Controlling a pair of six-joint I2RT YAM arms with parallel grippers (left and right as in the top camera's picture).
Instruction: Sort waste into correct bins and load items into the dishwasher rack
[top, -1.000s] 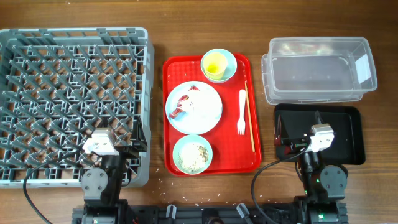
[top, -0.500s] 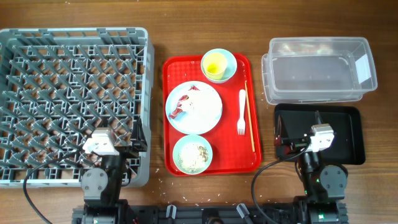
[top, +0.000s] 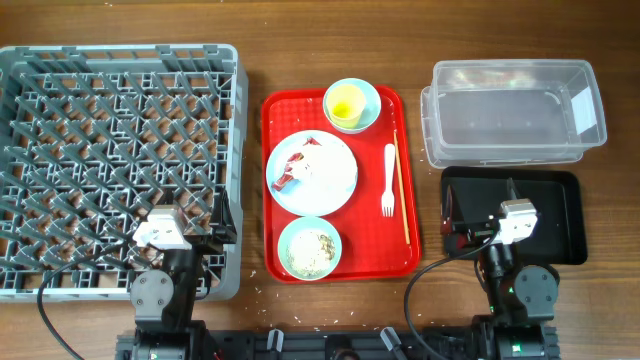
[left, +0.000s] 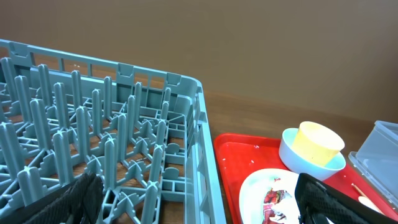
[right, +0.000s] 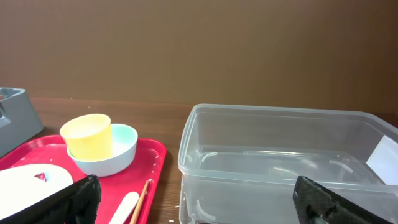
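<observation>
rack: large grey pegged plastic crate (top: 120, 52), far left, nothing in it
bins: clear plastic tub (top: 510, 110), shallow black tray (top: 560, 215), right side
plate: round pale blue plate (top: 335, 175) on red tray (top: 268, 180), middle
wrapper: red snack wrapper (top: 294, 172) on plate; imo pinch a raised crease, not flat
grippers: left gripper (left: 208, 202), right gripper (right: 205, 202) both spread wide, empty

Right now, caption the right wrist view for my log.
Open right gripper facing the clear tub, yellow cup in a bowl on the red tray.
</observation>
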